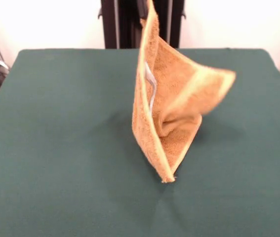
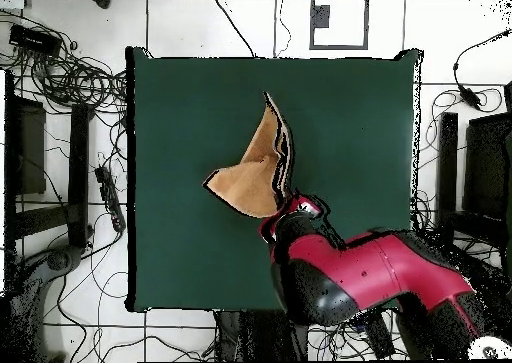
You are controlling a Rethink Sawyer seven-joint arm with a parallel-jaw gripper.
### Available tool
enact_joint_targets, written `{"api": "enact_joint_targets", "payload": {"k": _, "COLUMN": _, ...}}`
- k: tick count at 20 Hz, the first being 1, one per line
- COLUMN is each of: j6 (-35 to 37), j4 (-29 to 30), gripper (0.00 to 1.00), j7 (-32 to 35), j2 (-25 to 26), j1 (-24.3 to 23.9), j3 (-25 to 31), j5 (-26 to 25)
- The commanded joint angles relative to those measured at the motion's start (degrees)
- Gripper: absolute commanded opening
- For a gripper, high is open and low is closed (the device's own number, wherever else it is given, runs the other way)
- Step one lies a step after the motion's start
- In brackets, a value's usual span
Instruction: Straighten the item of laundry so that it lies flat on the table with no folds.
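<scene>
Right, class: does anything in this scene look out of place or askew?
Yes. The towel hangs lifted above the table rather than lying flat. It is folded on itself, one corner flaring sideways and its lowest corner pointing down at the cloth. Nothing looks spilled or damaged.

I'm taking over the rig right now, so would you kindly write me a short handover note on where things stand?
Hand: at the front view's top edge and visible at the end of the arm from overhead, gripping the towel's top corner.
Towel: hanging upright from its top corner, folded on itself, lowest corner at or just above the table, near the middle.
Done: towel lifted.
Left: lay it down and spread it flat, no folds.
</scene>
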Motion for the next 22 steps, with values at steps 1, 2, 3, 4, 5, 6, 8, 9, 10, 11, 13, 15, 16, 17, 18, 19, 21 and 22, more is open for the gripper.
{"api": "enact_joint_targets", "payload": {"k": 1, "j6": -0.16, "j4": 0.76, "gripper": 0.00, "j7": 3.95, "j2": 2.14, "j1": 4.67, "j3": -3.69, "j5": -4.77}}
{"api": "enact_joint_targets", "payload": {"k": 2, "j6": -0.36, "j4": 0.51, "gripper": 0.00, "j7": 4.08, "j2": 2.51, "j1": 4.84, "j3": -4.14, "j5": -5.30}}
{"api": "enact_joint_targets", "payload": {"k": 3, "j6": -0.62, "j4": 0.30, "gripper": 0.00, "j7": 4.20, "j2": 3.04, "j1": 4.93, "j3": -4.67, "j5": -5.94}}
{"api": "enact_joint_targets", "payload": {"k": 4, "j6": -0.64, "j4": 0.15, "gripper": 0.00, "j7": 4.08, "j2": 3.37, "j1": 4.79, "j3": -4.77, "j5": -6.23}}
{"api": "enact_joint_targets", "payload": {"k": 5, "j6": -0.51, "j4": -0.09, "gripper": 0.00, "j7": 3.94, "j2": 3.95, "j1": 4.78, "j3": -5.00, "j5": -6.64}}
{"api": "enact_joint_targets", "payload": {"k": 6, "j6": -0.49, "j4": -0.24, "gripper": 0.00, "j7": 3.70, "j2": 4.44, "j1": 4.51, "j3": -5.01, "j5": -6.93}}
{"api": "enact_joint_targets", "payload": {"k": 8, "j6": -0.23, "j4": -0.61, "gripper": 0.00, "j7": 2.99, "j2": 5.65, "j1": 4.00, "j3": -5.04, "j5": -7.48}}
{"api": "enact_joint_targets", "payload": {"k": 9, "j6": -0.20, "j4": -0.72, "gripper": 0.00, "j7": 2.45, "j2": 6.54, "j1": 3.45, "j3": -4.87, "j5": -7.77}}
{"api": "enact_joint_targets", "payload": {"k": 10, "j6": -0.13, "j4": -0.88, "gripper": 0.00, "j7": 2.10, "j2": 7.32, "j1": 3.03, "j3": -4.83, "j5": -8.17}}
{"api": "enact_joint_targets", "payload": {"k": 11, "j6": -0.23, "j4": -1.14, "gripper": 0.00, "j7": 1.72, "j2": 8.26, "j1": 2.58, "j3": -4.95, "j5": -8.84}}
{"api": "enact_joint_targets", "payload": {"k": 13, "j6": -0.38, "j4": -1.73, "gripper": 0.00, "j7": 1.47, "j2": 9.78, "j1": 2.23, "j3": -5.38, "j5": -10.02}}
{"api": "enact_joint_targets", "payload": {"k": 15, "j6": -0.49, "j4": -2.26, "gripper": 0.00, "j7": 1.33, "j2": 11.12, "j1": 2.02, "j3": -5.76, "j5": -10.86}}
{"api": "enact_joint_targets", "payload": {"k": 16, "j6": -0.41, "j4": -2.65, "gripper": 0.00, "j7": 1.24, "j2": 11.97, "j1": 1.95, "j3": -6.14, "j5": -11.42}}
{"api": "enact_joint_targets", "payload": {"k": 17, "j6": -0.38, "j4": -3.00, "gripper": 0.00, "j7": 1.11, "j2": 12.69, "j1": 1.81, "j3": -6.23, "j5": -11.85}}
{"api": "enact_joint_targets", "payload": {"k": 18, "j6": -0.28, "j4": -3.33, "gripper": 0.00, "j7": 0.77, "j2": 13.55, "j1": 1.46, "j3": -6.21, "j5": -12.29}}
{"api": "enact_joint_targets", "payload": {"k": 19, "j6": 0.02, "j4": -3.43, "gripper": 0.00, "j7": 0.30, "j2": 13.97, "j1": 0.93, "j3": -5.67, "j5": -12.22}}
{"api": "enact_joint_targets", "payload": {"k": 21, "j6": 0.87, "j4": -3.68, "gripper": 0.00, "j7": -0.90, "j2": 14.96, "j1": -0.39, "j3": -4.44, "j5": -11.96}}
{"api": "enact_joint_targets", "payload": {"k": 22, "j6": 1.44, "j4": -3.85, "gripper": 0.00, "j7": -1.59, "j2": 15.44, "j1": -1.09, "j3": -3.85, "j5": -11.87}}
